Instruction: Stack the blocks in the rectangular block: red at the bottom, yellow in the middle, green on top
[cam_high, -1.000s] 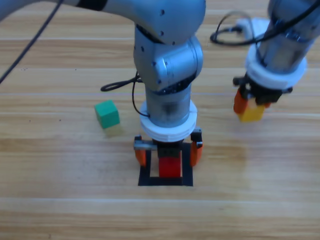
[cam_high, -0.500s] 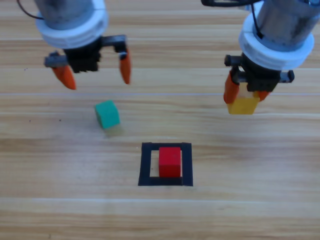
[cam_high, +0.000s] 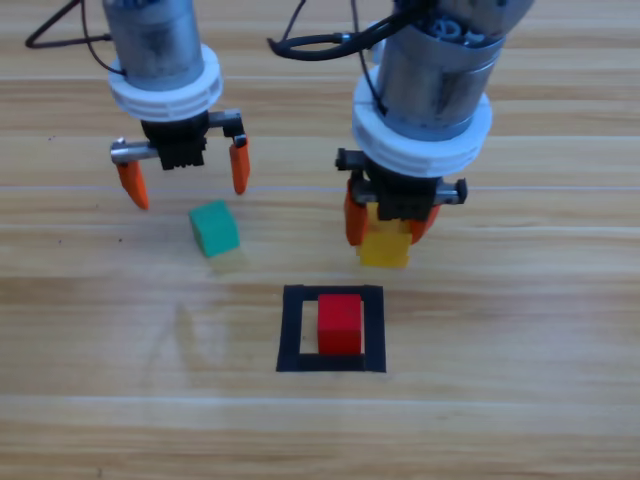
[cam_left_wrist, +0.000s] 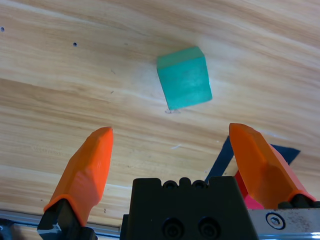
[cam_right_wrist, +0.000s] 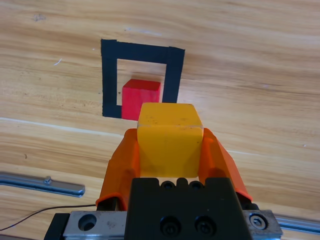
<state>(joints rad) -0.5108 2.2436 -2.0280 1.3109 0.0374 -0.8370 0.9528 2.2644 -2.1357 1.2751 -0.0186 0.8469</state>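
We are carrying the yellow cube (cam_high: 384, 246) clenched between the fingers of the right gripper (cam_high: 389, 222), hanging above the worktop (cam_high: 520, 330) just behind the black tape square (cam_high: 290, 330), where the red cube (cam_high: 340, 322) is sitting against the square's right side. To seat it well, we judge we should be centring the yellow cube squarely over the red one, edges lined up, lowering straight down and letting go only once the faces are meeting flat. The left gripper (cam_high: 185, 178) is hovering with fingers spread just behind the green cube (cam_high: 214, 228), which is lying well left of the square.
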